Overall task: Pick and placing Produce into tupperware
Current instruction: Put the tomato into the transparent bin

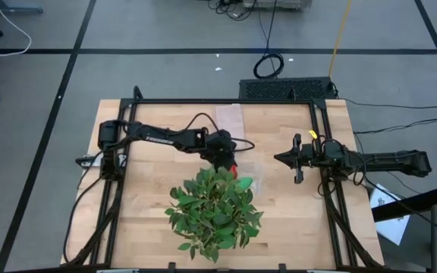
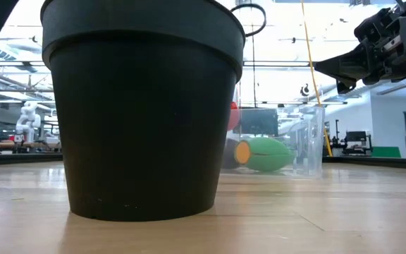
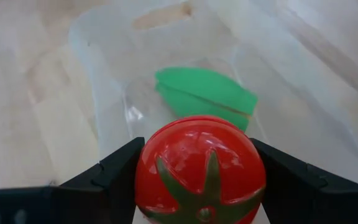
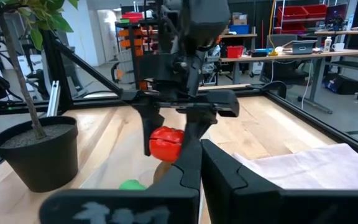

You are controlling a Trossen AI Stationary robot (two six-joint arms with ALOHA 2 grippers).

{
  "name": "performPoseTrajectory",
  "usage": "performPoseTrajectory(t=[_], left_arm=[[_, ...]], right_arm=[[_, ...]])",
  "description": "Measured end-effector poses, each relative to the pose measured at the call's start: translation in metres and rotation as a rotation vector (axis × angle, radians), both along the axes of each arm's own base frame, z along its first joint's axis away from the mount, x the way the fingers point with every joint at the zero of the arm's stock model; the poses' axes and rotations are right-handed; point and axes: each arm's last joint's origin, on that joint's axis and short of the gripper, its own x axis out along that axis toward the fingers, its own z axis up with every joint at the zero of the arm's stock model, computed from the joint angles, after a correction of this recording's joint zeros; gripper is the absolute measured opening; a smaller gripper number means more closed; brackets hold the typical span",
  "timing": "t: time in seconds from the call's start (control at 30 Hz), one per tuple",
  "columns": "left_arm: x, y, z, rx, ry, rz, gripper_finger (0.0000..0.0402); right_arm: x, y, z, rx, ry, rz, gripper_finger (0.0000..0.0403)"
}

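My left gripper (image 1: 230, 162) grips the small red round piece (image 3: 201, 171) and holds it over the transparent tupperware (image 3: 104, 106), just beyond the leafy plant. The bright green oval (image 3: 205, 93) lies on the tub's floor and also shows in the low view (image 2: 265, 154). A brownish piece (image 4: 163, 172) shows partly below the red one; I cannot tell what it is. My right gripper (image 1: 278, 158) is shut and empty, in the air to the right of the tub. My left gripper pinches the red round piece by its two opposite sides (image 3: 143, 171) between its two fingers. The fingers (image 4: 153, 134) come from above, pointing down. The piece is at the height of the tub's rim, with its green stalk end facing the wrist camera.
A big leafy plant (image 1: 215, 208) in a black pot (image 2: 143, 106) stands near the table's front, right beside the tub. A pinkish-beige folded cloth (image 1: 230, 117) lies at the far edge. Bare wood lies to the left and right of the plant.
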Motion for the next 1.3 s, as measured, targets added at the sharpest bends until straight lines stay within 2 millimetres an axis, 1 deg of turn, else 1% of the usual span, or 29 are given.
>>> performPoseTrajectory(t=[0.17,0.6,0.83,1.03,1.3], left_arm=[[-0.002,0.006,-0.001,-0.001,0.015,0.011,0.0259],[-0.002,0.006,-0.001,-0.047,0.041,0.059,0.0259],[0.003,0.006,0.010,-0.064,0.046,0.126,0.0260],[0.010,-0.004,0.023,-0.060,0.025,0.100,0.0260],[0.012,-0.016,0.026,-0.057,0.023,0.070,0.0259]], right_arm=[[0.000,0.000,0.000,-0.011,0.001,0.000,0.0000],[0.000,0.000,0.000,-0.011,0.001,0.000,0.0000],[0.000,0.000,0.000,-0.011,0.001,0.000,0.0000],[0.000,0.000,0.000,-0.016,0.002,0.000,0.0000],[0.000,0.000,0.000,-0.018,0.002,0.000,0.0000]])
